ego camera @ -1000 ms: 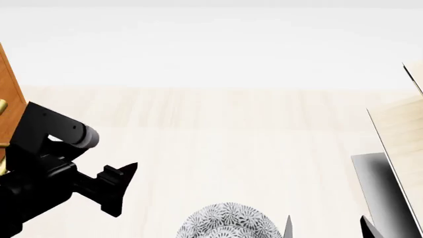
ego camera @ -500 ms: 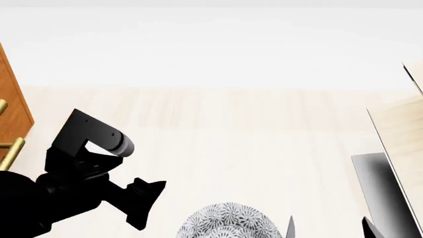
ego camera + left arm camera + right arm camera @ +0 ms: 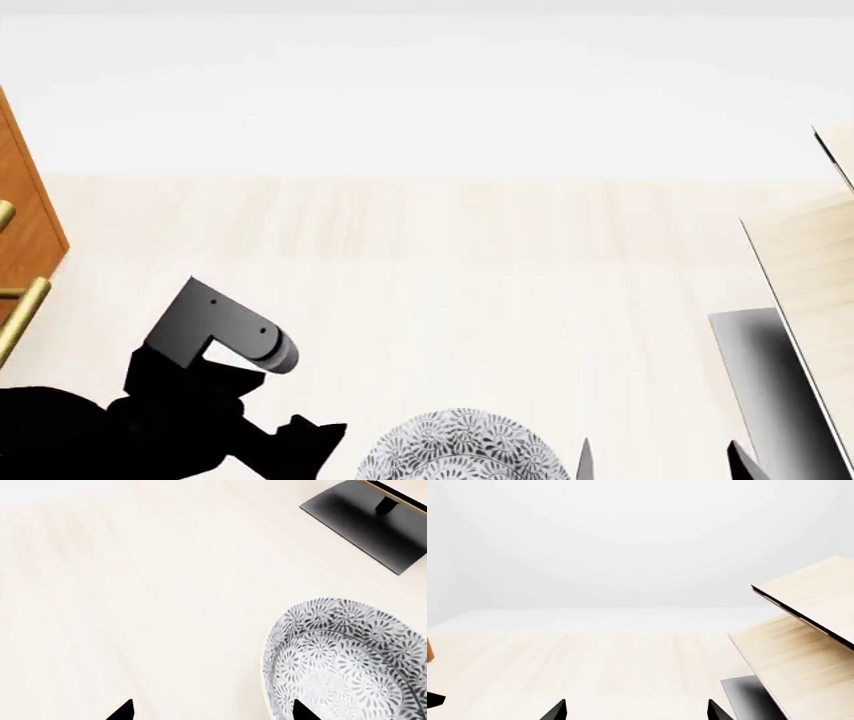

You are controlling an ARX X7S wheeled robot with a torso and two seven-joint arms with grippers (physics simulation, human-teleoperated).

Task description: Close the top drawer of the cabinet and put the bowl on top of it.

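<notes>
The bowl, white with a grey leafy pattern, sits on the pale floor at the head view's lower edge. In the left wrist view the bowl lies beside my open left gripper, and one fingertip shows in front of its rim. My left gripper hangs just left of the bowl. The cabinet shows only as a reddish-brown strip with two brass handles at the far left. I cannot tell how its top drawer stands. My right gripper is open and empty, to the right of the bowl.
Pale wood panels on a dark grey base stand at the right. The same panels fill one side of the right wrist view. The grey base also lies beyond the bowl in the left wrist view.
My left arm has swung away from the cabinet, down and to the right, ending close beside the bowl. The bowl and the right gripper have not moved.
</notes>
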